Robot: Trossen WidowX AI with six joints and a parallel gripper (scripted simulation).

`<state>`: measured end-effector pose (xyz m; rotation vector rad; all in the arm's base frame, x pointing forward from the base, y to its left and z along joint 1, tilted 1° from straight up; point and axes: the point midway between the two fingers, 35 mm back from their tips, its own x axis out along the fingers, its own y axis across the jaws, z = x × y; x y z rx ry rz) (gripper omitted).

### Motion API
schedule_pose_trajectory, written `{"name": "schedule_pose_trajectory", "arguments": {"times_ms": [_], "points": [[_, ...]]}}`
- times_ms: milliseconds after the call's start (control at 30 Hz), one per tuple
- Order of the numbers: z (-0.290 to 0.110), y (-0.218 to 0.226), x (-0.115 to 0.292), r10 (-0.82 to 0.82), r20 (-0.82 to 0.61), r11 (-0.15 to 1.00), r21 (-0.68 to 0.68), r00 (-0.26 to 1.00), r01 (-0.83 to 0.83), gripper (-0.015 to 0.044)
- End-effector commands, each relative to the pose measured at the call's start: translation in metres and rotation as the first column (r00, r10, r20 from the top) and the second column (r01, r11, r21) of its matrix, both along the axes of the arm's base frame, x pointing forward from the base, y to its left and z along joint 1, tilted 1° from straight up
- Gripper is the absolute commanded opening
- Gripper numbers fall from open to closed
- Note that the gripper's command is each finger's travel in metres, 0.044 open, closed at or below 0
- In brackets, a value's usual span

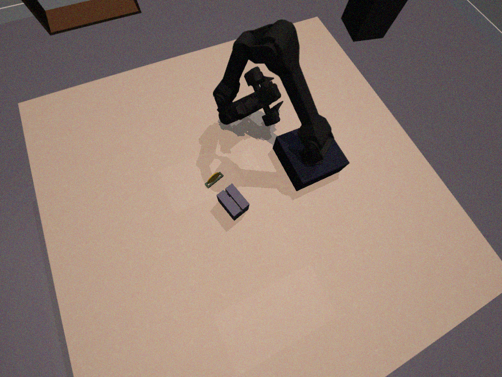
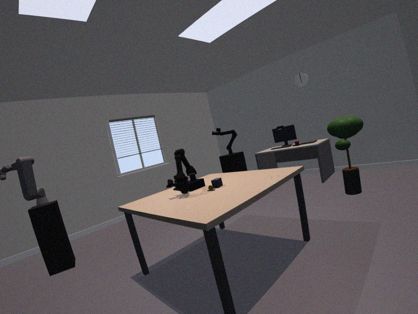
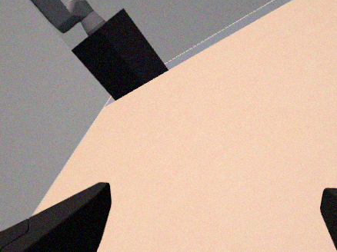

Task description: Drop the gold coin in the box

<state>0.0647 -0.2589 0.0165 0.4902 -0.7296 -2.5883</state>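
Note:
The gold coin (image 1: 213, 177) (image 2: 211, 188) stands on edge in the dark-green holder (image 1: 219, 175) near the middle of the beige table (image 1: 121, 243) (image 2: 236, 199) (image 3: 231, 114). The grey box (image 1: 232, 200) (image 2: 217, 182) sits right beside it, nearer the front, with a narrow slot (image 1: 233, 197) running along its lid. My gripper (image 1: 272, 113) (image 3: 213, 196) is open and empty. It hangs low over bare table beside the arm's base (image 1: 310, 158), well behind the coin and box. In the wrist view neither coin nor box shows, only the two dark fingertips, the table, and the floor and a black pedestal with a grey arm beyond it.
The folded arm (image 1: 263, 60) (image 2: 182, 170) rises above its dark base. Off the table, a black pedestal (image 3: 119, 56) carrying a grey arm stands past the table's corner. A brown box (image 1: 89, 12) and a black block (image 1: 370, 16) are on the floor beyond the far edge.

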Motion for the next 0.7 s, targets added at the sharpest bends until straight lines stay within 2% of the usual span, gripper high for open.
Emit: {"name": "schedule_pose_trajectory", "arguments": {"times_ms": [0, 133, 267, 367, 467, 567, 667], "points": [[0.0, 0.0, 0.001, 0.003, -0.002, 1.0, 0.013, 1.0, -0.003, 0.0374], [-0.002, 0.01, 0.023, 0.077, -0.031, 0.957, 0.281, 0.997, -0.066, 0.0269], [-0.005, 0.023, 0.052, 0.22, -0.019, 0.798, 0.579, 0.975, -0.168, 0.0164], [-0.006, 0.035, 0.076, 0.354, 0.029, 0.603, 0.758, 0.935, -0.251, 0.0161], [-0.006, 0.05, 0.101, 0.494, 0.111, 0.355, 0.88, 0.862, -0.317, 0.0161], [-0.005, 0.066, 0.126, 0.621, 0.226, 0.077, 0.935, 0.75, -0.345, 0.0161], [-0.004, 0.076, 0.139, 0.675, 0.294, -0.069, 0.938, 0.676, -0.339, 0.0161]]}}
